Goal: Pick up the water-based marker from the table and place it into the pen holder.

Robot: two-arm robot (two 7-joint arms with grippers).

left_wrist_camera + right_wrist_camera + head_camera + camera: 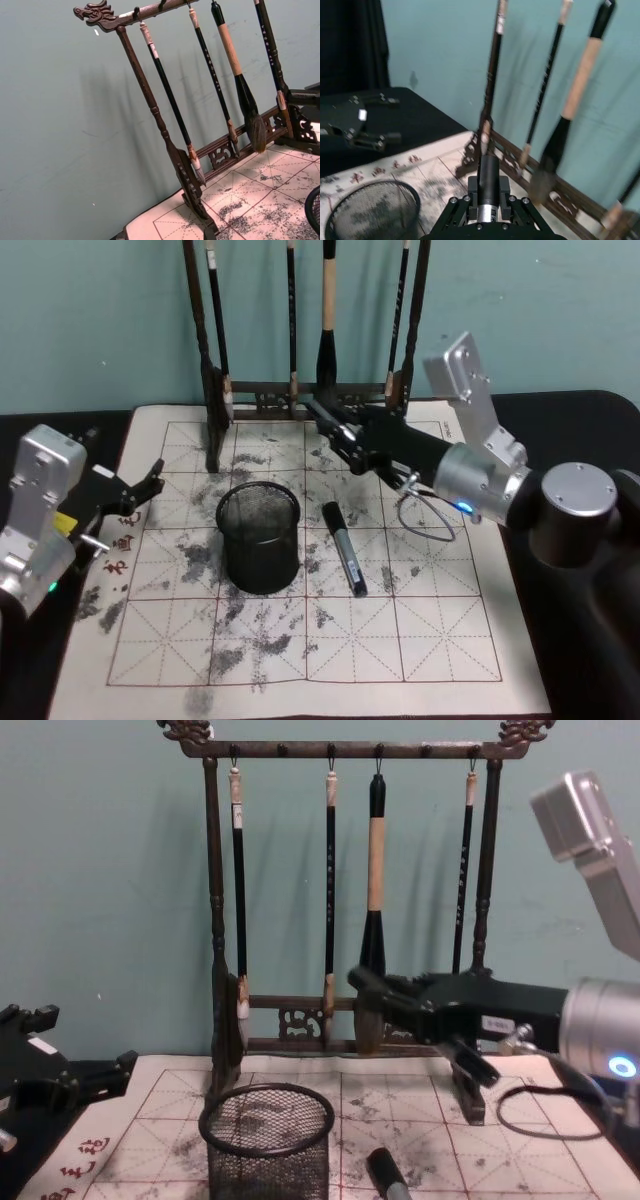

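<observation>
ink-blotted white gridded practice mat (440, 640), nearest us. item: black cylindrical water-based marker (345, 548), lying flat on the mat just beside the black wire-mesh pen holder (258, 552), on its right, not touching. item: left gripper (150, 483), parked at the mat's left edge, jaws apart, empty. item: right gripper (332, 432), raised beyond the marker near the dark wooden brush rack (215, 410), jaws closed, holding a second black-and-silver marker. we judge grasp and lift done: the drop is left.

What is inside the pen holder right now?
Nothing shows inside the pen holder; its mesh walls partly screen the bottom. One marker lies on the mat beside it.
</observation>
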